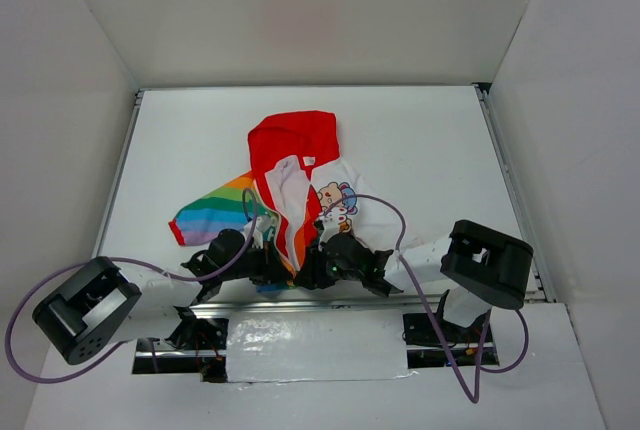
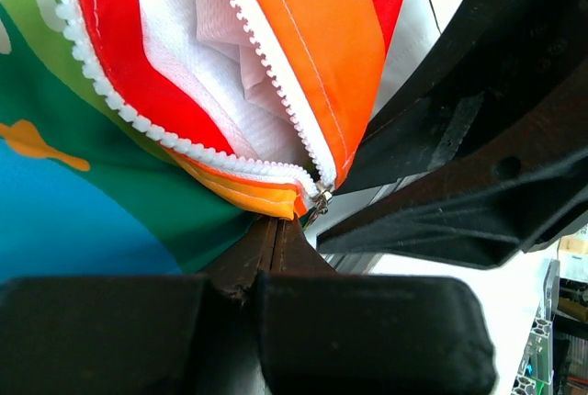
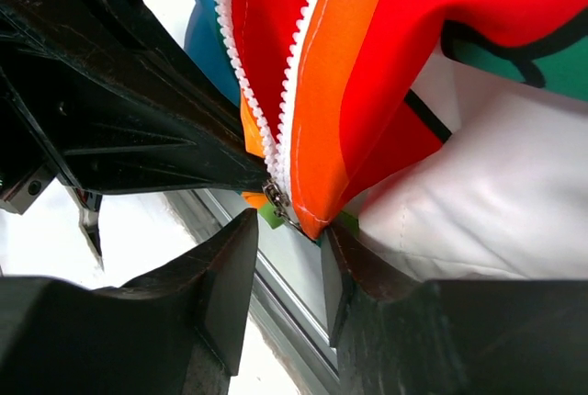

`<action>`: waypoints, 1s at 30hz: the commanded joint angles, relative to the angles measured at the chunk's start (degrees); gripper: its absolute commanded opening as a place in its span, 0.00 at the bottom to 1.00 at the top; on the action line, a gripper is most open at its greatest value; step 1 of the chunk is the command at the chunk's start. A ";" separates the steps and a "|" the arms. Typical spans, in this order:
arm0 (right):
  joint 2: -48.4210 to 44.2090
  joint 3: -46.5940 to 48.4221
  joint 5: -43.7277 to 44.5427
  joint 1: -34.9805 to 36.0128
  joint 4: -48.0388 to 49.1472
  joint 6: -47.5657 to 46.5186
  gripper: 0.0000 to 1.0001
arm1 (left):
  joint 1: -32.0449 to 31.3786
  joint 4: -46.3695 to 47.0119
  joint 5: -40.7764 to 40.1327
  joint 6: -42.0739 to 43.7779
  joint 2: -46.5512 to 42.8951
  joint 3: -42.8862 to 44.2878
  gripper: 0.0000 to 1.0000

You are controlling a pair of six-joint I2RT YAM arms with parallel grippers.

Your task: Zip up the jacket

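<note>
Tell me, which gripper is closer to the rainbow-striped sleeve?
Left. The left gripper pinches the jacket hem on the side of the rainbow sleeve; the right gripper is across the zipper, farther off.

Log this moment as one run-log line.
jacket: front unzipped | left tool: shut on jacket by slider | right tool: open, straddling slider | teeth: apart above slider

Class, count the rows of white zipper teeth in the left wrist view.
2: one on the jacket's red edge, left; one on its orange edge, right; meeting at the slider.
</note>
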 commanded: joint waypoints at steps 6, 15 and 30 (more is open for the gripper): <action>-0.40 -0.86 -1.11 0.83 1.71 1.42 0.33 | -0.48 3.01 0.93 0.88 0.99 2.05 0.00; -0.57 -2.89 -0.76 1.18 4.00 3.18 0.34 | -0.66 3.45 0.85 0.71 0.90 2.05 0.00; -0.13 -2.71 -0.85 1.36 4.53 4.85 0.07 | -0.92 3.36 0.67 0.62 0.64 1.96 0.00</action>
